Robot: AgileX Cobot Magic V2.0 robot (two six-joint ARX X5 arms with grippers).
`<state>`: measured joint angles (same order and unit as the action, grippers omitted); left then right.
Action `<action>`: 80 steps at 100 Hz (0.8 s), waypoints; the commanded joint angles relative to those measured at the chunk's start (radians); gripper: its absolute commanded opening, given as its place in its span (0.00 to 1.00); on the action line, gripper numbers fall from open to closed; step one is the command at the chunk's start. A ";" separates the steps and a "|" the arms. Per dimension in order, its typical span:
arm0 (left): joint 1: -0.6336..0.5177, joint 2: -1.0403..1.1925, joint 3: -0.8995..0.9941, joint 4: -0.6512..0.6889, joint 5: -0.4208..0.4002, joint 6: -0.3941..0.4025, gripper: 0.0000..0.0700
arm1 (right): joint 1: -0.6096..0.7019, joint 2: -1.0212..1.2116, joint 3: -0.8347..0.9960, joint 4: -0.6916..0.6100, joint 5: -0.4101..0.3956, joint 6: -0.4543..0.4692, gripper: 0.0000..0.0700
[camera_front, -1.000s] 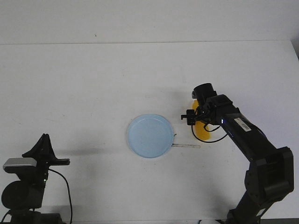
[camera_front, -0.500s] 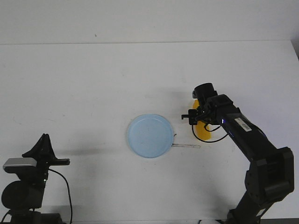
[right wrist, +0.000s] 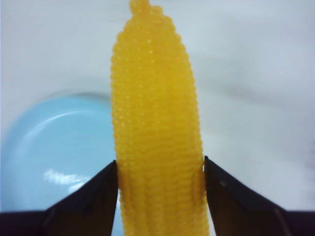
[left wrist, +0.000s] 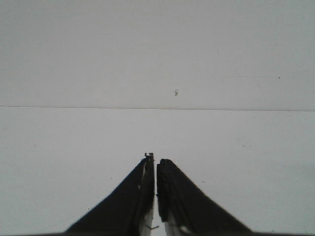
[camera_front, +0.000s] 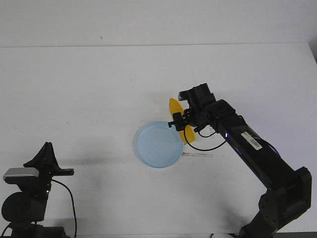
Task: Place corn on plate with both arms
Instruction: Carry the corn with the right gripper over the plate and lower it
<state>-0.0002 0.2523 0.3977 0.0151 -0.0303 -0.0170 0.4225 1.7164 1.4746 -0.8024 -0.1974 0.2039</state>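
One step looks done and one is left: the right hand (right wrist: 160, 169) grips the corn (camera_front: 179, 121) by its thick end, holding it above the desk (camera_front: 89, 89) at the plate's (camera_front: 158, 145) far right rim. Lowering it onto the plate and letting go remains (my judgement). Near left, the left hand (left wrist: 156, 169) is clenched on nothing.

**Corn and plate, positions at this moment**

The bright yellow-orange, kernel-textured toy corn cob (camera_front: 180, 120) is hanging off the table at the plate's right rim, gripped near its lower part, its tapered tip pointing away. The round, shallow, pale light-blue plastic plate (camera_front: 157, 145) is lying flat on the table, holding nothing.
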 commanded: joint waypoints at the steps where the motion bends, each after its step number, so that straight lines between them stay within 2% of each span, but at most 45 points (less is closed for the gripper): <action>1: 0.001 0.000 0.007 0.013 -0.004 0.006 0.00 | 0.032 0.013 0.013 0.018 -0.003 -0.024 0.36; 15: 0.001 0.000 0.007 0.013 -0.004 0.006 0.00 | 0.094 0.013 0.013 0.038 0.022 -0.029 0.36; 37: 0.001 0.000 0.007 0.013 -0.004 0.006 0.00 | 0.143 0.017 0.012 0.056 0.020 -0.029 0.36; 80: 0.001 0.000 0.007 0.013 -0.004 0.006 0.00 | 0.183 0.100 0.012 0.039 -0.065 -0.008 0.36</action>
<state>-0.0002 0.2523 0.3977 0.0147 -0.0299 -0.0170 0.5968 1.7844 1.4746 -0.7677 -0.2611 0.1875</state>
